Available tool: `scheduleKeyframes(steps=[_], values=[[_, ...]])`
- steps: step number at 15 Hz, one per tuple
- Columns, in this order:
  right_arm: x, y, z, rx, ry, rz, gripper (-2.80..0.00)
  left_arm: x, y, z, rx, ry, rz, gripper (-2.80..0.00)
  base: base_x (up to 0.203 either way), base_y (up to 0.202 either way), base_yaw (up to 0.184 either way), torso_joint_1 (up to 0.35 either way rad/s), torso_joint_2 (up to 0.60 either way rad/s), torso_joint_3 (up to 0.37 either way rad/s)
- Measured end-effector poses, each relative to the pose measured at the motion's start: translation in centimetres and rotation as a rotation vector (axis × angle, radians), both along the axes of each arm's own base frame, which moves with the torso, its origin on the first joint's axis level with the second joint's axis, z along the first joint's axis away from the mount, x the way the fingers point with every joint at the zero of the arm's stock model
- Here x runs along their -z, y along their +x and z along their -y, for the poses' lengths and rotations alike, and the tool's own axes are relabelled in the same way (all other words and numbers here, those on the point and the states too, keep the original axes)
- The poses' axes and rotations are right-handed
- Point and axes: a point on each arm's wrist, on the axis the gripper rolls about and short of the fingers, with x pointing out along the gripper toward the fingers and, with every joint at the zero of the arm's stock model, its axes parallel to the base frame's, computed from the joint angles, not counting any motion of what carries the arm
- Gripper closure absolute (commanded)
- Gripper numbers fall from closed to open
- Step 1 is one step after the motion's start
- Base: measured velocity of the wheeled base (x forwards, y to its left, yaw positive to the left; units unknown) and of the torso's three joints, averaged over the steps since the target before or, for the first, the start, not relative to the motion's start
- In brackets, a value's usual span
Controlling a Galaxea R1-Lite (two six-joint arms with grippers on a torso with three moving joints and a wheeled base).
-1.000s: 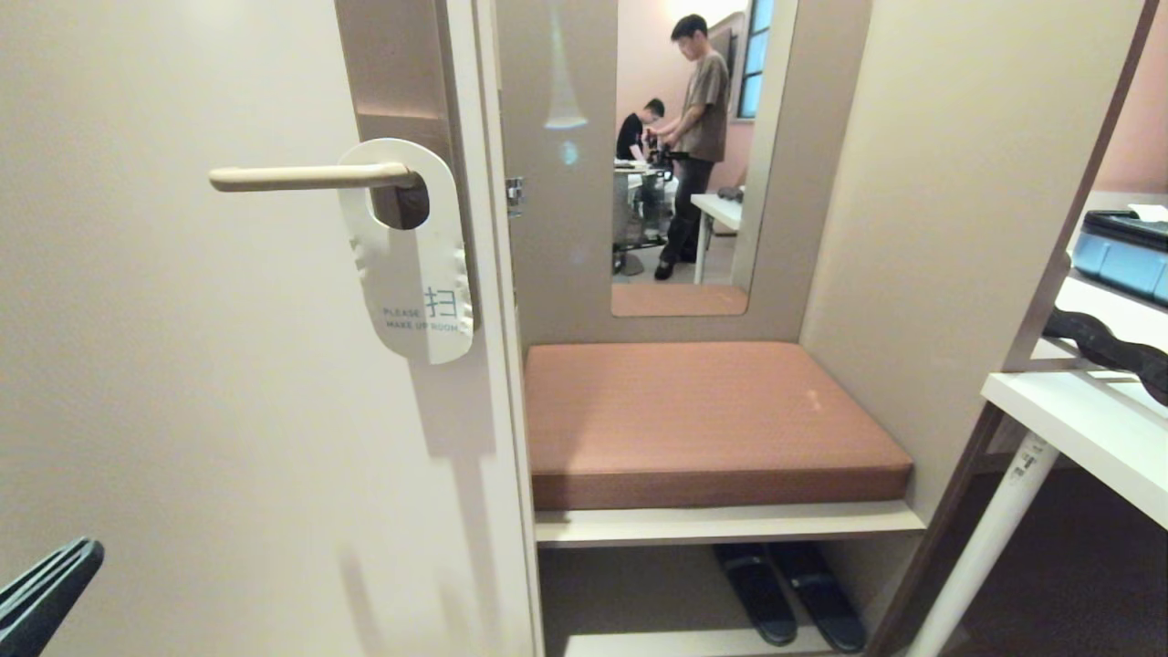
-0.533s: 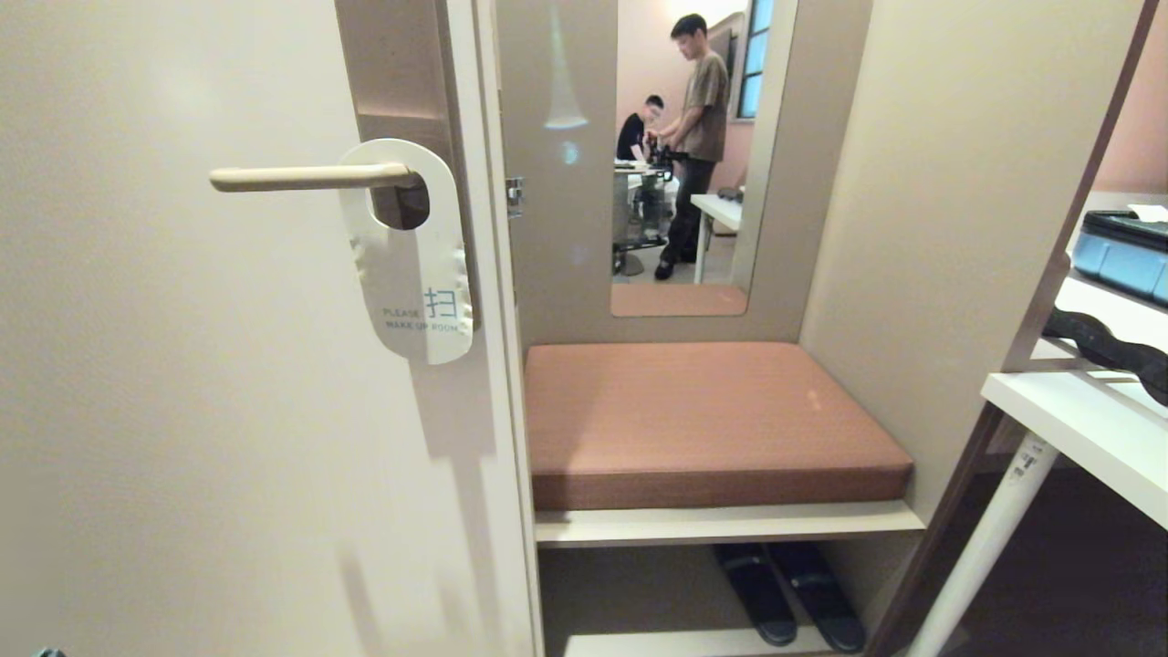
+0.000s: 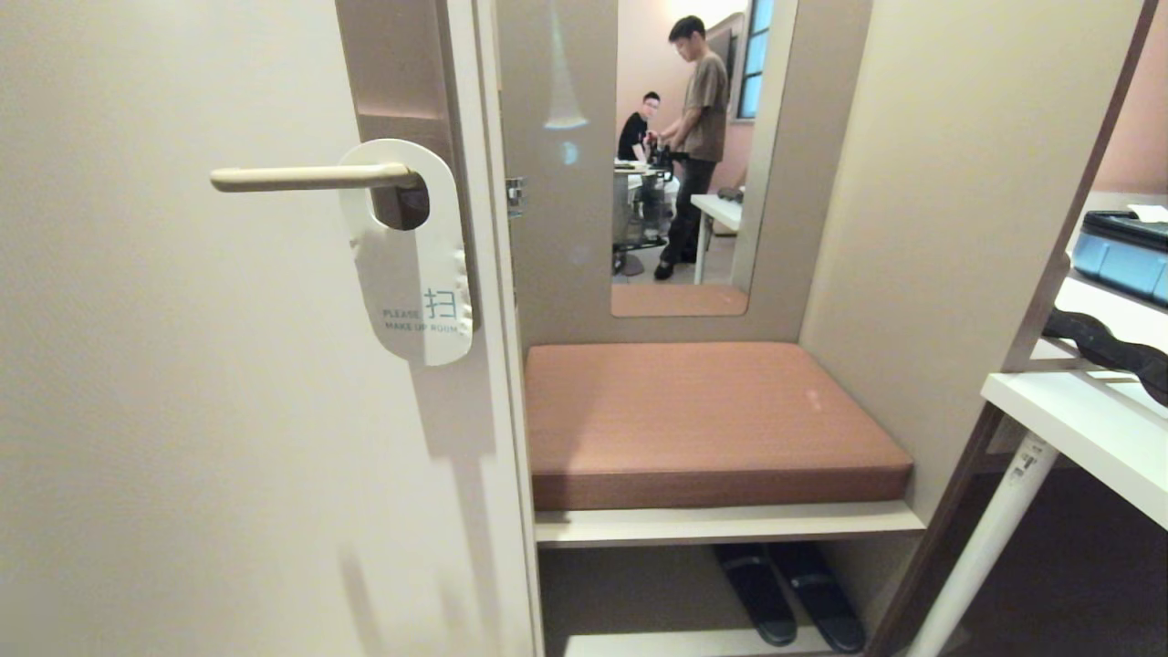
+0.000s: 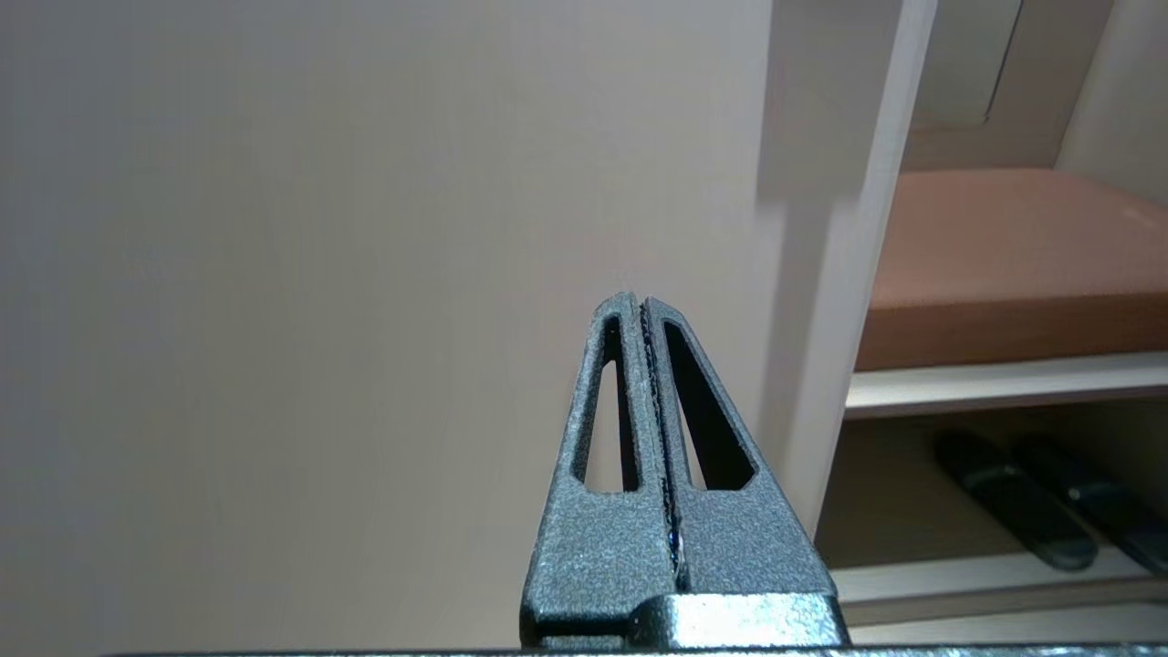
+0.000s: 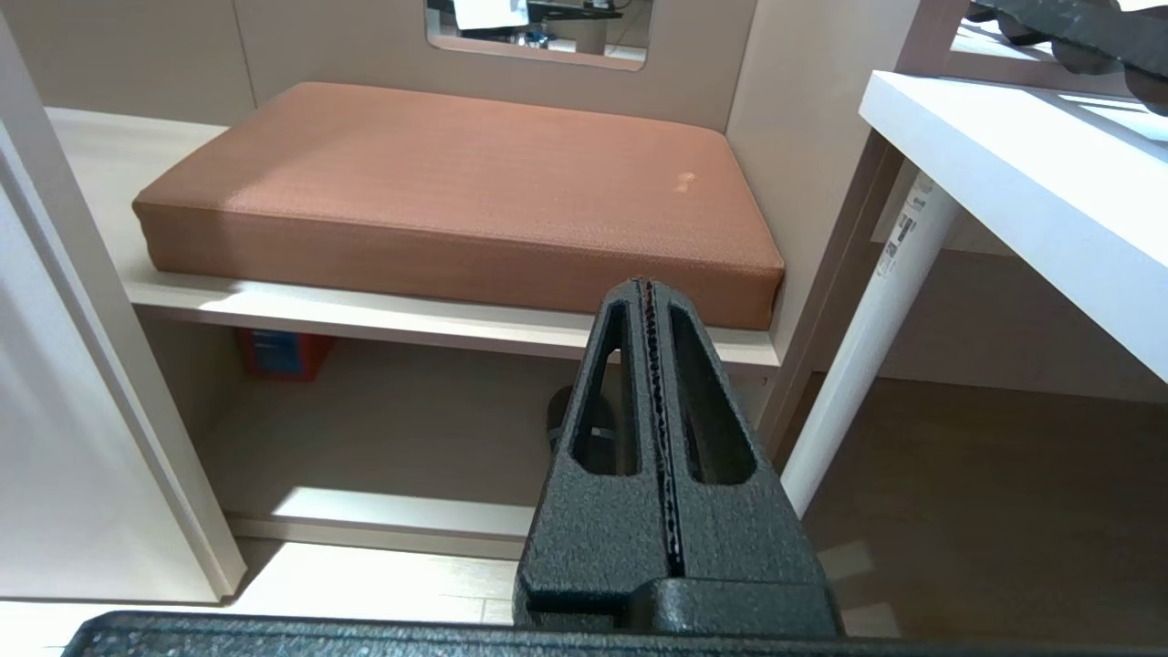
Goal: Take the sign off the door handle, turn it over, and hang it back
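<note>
The sign (image 3: 415,283) hangs by its hole on the cream door handle (image 3: 306,176), white face outward with blue "PLEASE MAKE UP ROOM". The handle juts out from a tall brown plate on the pale door (image 3: 182,411). Neither arm shows in the head view. In the left wrist view my left gripper (image 4: 639,306) is shut and empty, low down and facing the bare door panel near its edge. My right gripper (image 5: 646,286) is shut and empty too, low down before the bench shelf. The sign and the handle show in neither wrist view.
Right of the door, a brown cushion (image 3: 703,420) lies on a bench shelf, with dark slippers (image 3: 789,593) below it. A white table (image 3: 1086,429) with a white leg stands at the right. A mirror (image 3: 684,155) reflects two people.
The left gripper, which showed at the head view's lower left corner a second ago, has dropped out of that view. The sign and the handle have not moved.
</note>
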Motion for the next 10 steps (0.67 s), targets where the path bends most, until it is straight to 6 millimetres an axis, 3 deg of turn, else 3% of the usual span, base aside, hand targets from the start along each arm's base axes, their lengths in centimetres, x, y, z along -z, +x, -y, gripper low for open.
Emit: scheduleKeyframes(steps=[10], values=[[0.0, 0.0, 0.0, 0.0, 0.0, 0.0, 0.0, 0.14, -0.13, -0.01, -0.004, 0.004, 0.007, 0.0, 0.0, 0.0, 0.0, 0.0, 0.0, 0.0]])
